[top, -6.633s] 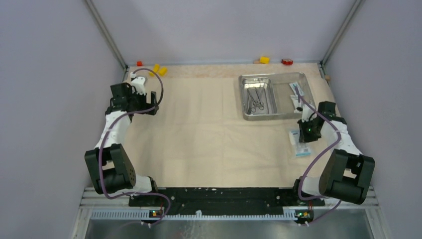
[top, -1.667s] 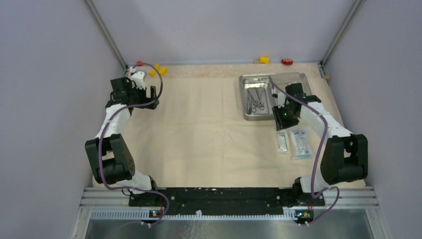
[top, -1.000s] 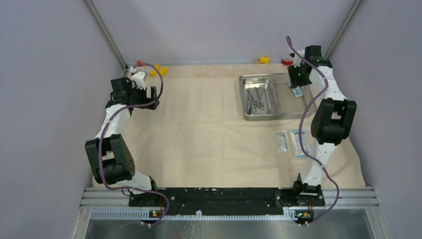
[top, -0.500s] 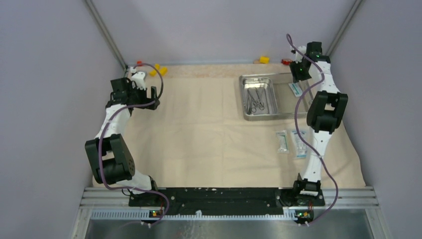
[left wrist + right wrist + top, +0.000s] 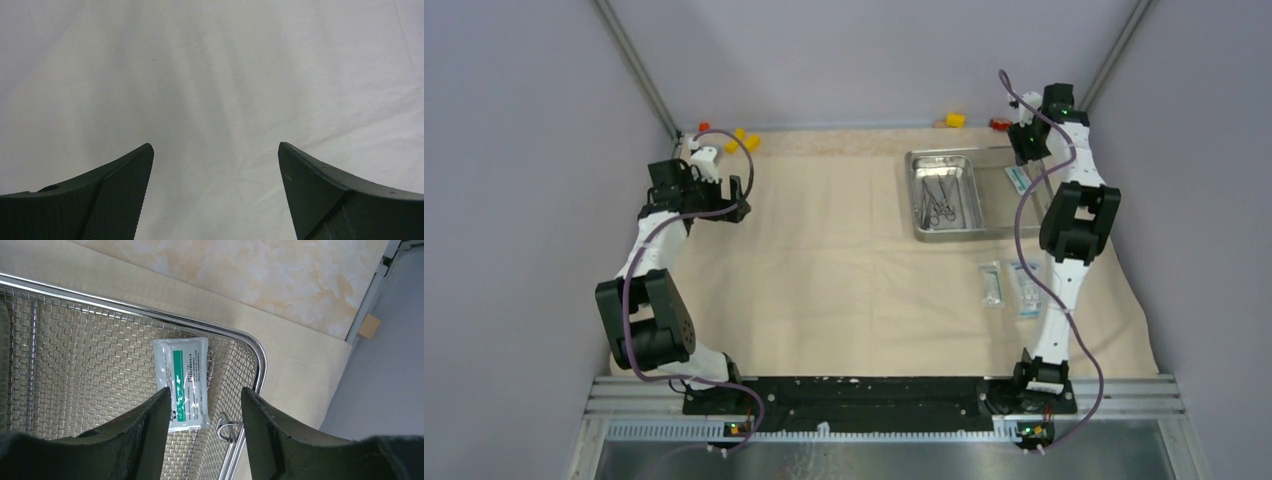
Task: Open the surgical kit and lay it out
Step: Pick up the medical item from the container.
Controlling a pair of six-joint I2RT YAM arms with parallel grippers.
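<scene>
Beige cloth wrap (image 5: 824, 270) is spread flat over the table. On its near right part two sealed packets (image 5: 992, 284) are laid side by side. Farther back, thin metal instruments (image 5: 937, 205) are held in the steel tray (image 5: 912, 195). In the wire-mesh basket (image 5: 75, 340) beside it a single packet (image 5: 182, 385) is seen, directly below the right gripper (image 5: 206, 390), whose fingers are parted and empty. The left gripper (image 5: 215, 145) is spread wide over bare cloth.
</scene>
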